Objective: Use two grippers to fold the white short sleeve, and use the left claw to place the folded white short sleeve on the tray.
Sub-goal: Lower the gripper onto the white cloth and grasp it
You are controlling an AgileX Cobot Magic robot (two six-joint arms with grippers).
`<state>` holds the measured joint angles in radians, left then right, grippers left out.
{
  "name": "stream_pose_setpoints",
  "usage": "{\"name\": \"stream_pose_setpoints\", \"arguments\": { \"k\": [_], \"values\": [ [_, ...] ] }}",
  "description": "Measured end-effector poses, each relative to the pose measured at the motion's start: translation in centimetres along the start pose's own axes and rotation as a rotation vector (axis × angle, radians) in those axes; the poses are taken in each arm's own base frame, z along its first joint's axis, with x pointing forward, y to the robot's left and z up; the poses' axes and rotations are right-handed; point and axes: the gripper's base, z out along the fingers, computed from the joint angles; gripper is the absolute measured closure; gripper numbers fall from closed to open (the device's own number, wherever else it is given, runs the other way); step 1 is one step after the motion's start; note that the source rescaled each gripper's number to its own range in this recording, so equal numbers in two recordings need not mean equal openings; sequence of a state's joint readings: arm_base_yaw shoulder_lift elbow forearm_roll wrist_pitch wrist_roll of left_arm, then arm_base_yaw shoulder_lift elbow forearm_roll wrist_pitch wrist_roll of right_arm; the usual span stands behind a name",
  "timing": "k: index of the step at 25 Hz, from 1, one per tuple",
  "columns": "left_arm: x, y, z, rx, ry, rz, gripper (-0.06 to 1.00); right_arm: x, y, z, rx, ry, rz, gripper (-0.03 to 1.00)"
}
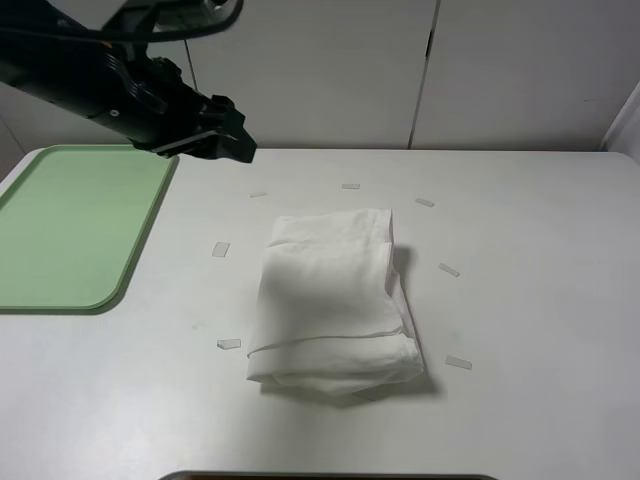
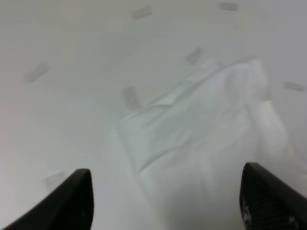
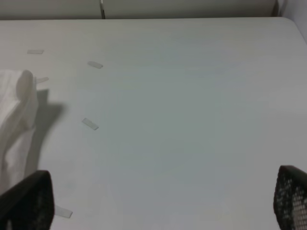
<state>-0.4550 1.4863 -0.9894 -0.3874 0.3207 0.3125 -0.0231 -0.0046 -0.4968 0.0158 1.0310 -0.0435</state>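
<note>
Lying folded into a thick rectangular bundle near the middle of the table: a plain white, soft, wrinkled cotton short sleeve (image 1: pixel 335 300), layered edges showing along its near end and right side. Resting flat on the white tabletop (image 1: pixel 540 300), touching neither claw. Ringed loosely by small translucent tape strips (image 1: pixel 221 249) stuck to the surface around it, none under the fabric as far as can be seen.

Sitting well apart to the left, at the table's left edge: a flat pale green rectangular plastic tray (image 1: pixel 75 235) with rounded corners and a low raised rim, nothing resting on it.

Hovering above the tray's far right corner, clear of the shirt: the black angular left claw (image 1: pixel 215 135) at the end of its dark arm. Looking down from its wrist camera onto the bundle, with two black fingers (image 2: pixel 72 203) standing spread at either side of the view, jaws parted and gripping nothing.

Showing in the right wrist view only: the right claw (image 3: pixel 163 203), its two dark fingers at the outer corners, jaws gaping wide and holding nothing, with the shirt's edge off to one side over bare table. Not appearing in the high view.
</note>
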Motion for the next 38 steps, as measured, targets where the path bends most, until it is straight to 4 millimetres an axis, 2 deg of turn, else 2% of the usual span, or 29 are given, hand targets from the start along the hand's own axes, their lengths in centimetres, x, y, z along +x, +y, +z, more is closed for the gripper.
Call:
{"name": "stream_pose_setpoints", "arguments": {
  "k": [5,12,13,16,18,22,28,38],
  "values": [
    [0.9,1.0,-1.7,-0.047,0.006,-0.047,0.32,0.0,0.0,0.0,0.0,0.0,0.0,-0.03],
    [5.1,2.6,-1.3,-0.076,0.149,-0.141,0.29,0.0,0.0,0.0,0.0,0.0,0.0,-0.03],
    [5.1,2.6,-1.3,-0.076,0.149,-0.141,0.29,0.0,0.0,0.0,0.0,0.0,0.0,-0.03],
    [6.9,3.4,-1.2,-0.092,0.197,-0.178,0.24,0.0,0.0,0.0,0.0,0.0,0.0,-0.03],
    [8.4,4.0,-1.1,-0.104,0.231,-0.199,0.16,0.0,0.0,0.0,0.0,0.0,0.0,-0.03],
    [9.6,4.2,-1.1,-0.1,0.267,-0.131,0.0,0.0,0.0,0.0,0.0,0.0,0.0,-0.03],
    [10.2,4.3,-1.0,-0.105,0.257,-0.112,-0.05,0.0,0.0,0.0,0.0,0.0,0.0,-0.03],
    [9.8,3.9,-0.8,-0.081,0.204,-0.285,-0.05,0.0,0.0,0.0,0.0,0.0,-0.001,-0.03]
  ]
}}
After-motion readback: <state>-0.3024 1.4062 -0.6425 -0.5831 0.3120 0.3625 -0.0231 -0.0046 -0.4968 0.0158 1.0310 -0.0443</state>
